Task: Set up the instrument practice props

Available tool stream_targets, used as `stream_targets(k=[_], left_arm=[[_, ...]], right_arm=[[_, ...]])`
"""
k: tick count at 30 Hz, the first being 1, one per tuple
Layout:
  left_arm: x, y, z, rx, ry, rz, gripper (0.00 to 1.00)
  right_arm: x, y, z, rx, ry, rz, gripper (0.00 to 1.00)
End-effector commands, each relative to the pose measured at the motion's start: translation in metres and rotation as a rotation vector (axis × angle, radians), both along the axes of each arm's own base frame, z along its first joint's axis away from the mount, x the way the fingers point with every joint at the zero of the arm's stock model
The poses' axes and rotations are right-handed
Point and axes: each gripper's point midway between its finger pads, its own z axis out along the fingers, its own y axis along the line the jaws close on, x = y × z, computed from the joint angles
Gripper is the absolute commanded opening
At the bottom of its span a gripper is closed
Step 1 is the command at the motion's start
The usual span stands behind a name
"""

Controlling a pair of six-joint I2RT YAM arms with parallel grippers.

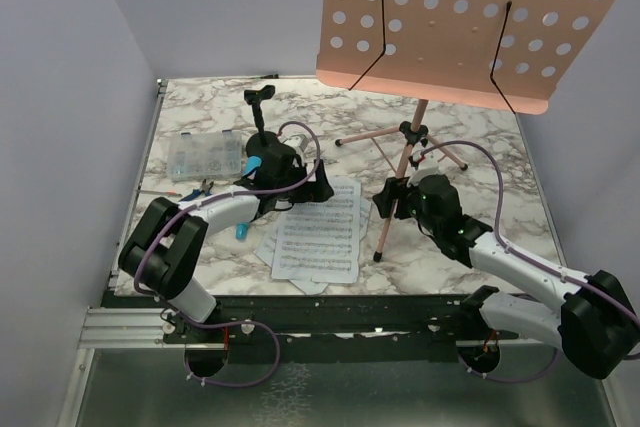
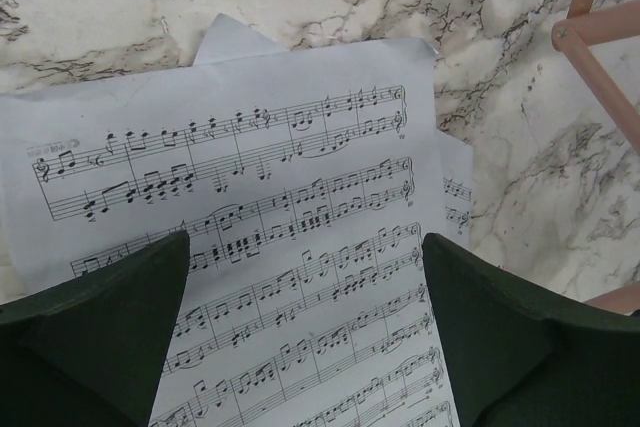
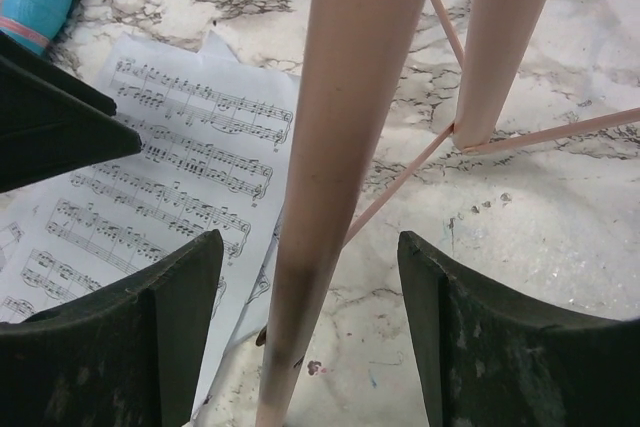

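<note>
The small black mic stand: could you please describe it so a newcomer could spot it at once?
On the marble table, find the clear compartment box near the left edge. Just right of it, the mic stand rises beyond the left arm. It is the only thin black post with a clip on top; the pink music stand is far taller.

**Props Spread Over the Table**

The sheet-music pages (image 1: 320, 232) lie overlapped on the table (image 1: 300, 107), near its front middle, under the left gripper (image 2: 305, 242). The toy microphone (image 1: 242, 233) lies by their left edge. The music stand (image 1: 450, 27) stands to their right, its near leg between the right gripper (image 3: 310, 242) fingers. The compartment box (image 1: 205, 154) sits behind-left, with the mic stand (image 1: 260, 107) just right of it.
</note>
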Motion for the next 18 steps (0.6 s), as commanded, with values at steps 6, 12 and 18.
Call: stream_targets(k=[6,12,18], left_arm=[[0.003,0.012,0.017,-0.254,0.083,0.011,0.99],[0.014,0.047,0.007,-0.221,0.086,0.107,0.99],[0.018,0.076,-0.013,-0.116,0.106,0.145,0.98]], right_arm=[[-0.005,-0.004,0.002,0.012,-0.003,-0.019,0.75],[-0.005,0.0,0.006,0.031,-0.011,-0.007,0.75],[-0.005,0.005,0.01,0.058,-0.015,0.009,0.75]])
